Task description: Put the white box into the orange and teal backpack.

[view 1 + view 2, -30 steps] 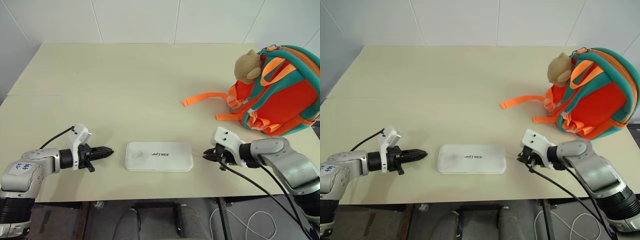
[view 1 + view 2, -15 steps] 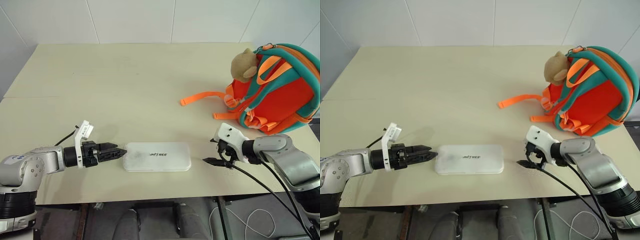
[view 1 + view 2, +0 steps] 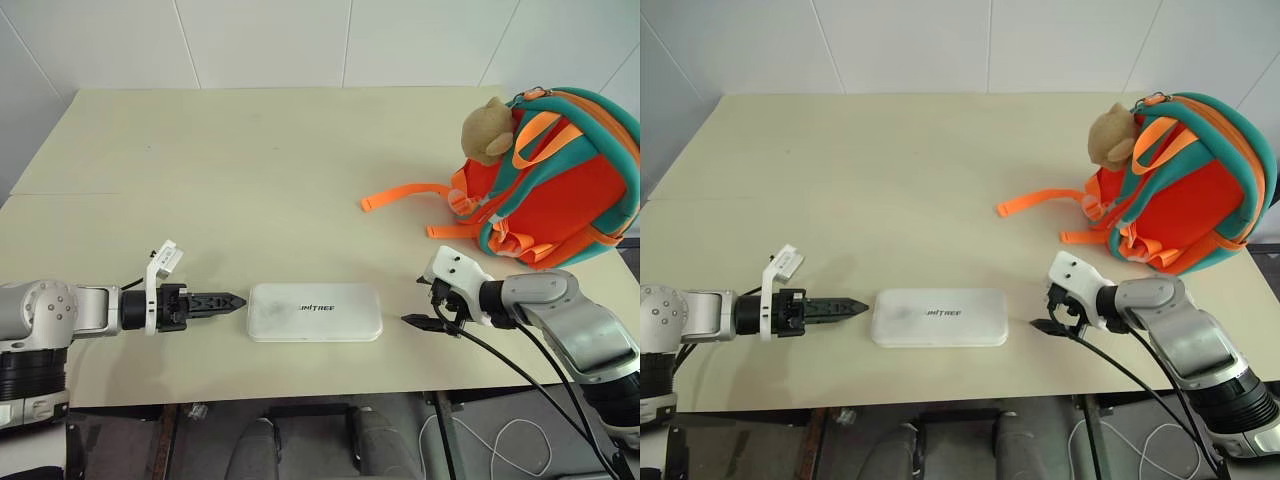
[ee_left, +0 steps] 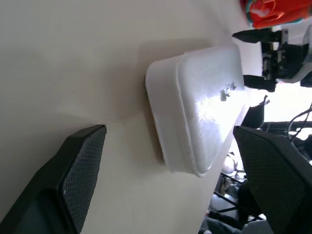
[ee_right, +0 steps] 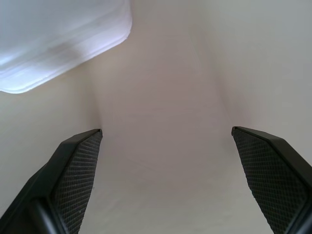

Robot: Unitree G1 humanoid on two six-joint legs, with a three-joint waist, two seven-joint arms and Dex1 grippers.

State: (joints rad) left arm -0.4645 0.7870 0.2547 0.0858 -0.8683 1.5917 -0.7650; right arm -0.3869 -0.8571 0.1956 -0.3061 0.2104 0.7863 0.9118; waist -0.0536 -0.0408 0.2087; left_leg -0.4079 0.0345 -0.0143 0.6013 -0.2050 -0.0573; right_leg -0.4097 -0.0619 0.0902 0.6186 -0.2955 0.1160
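The white box (image 3: 315,312) lies flat near the table's front edge, lettering up. My left gripper (image 3: 228,300) points at its left end, a small gap away, and stands open; in the left wrist view the box (image 4: 200,107) lies between and beyond the spread fingers (image 4: 73,180). My right gripper (image 3: 425,308) hovers just off the box's right end, open and empty; the right wrist view catches one box corner (image 5: 53,39). The orange and teal backpack (image 3: 555,190) stands at the table's right side, with a tan plush monkey (image 3: 487,130) on it.
An orange strap (image 3: 405,193) from the backpack trails leftward across the beige table (image 3: 250,180). A black cable hangs off the front edge by my right arm. The right gripper (image 4: 263,58) shows past the box in the left wrist view.
Both grippers have gone from nearly shut to wide open. The left wrist has rolled and its fingers have edged toward the box's left end. The box and backpack have stayed put.
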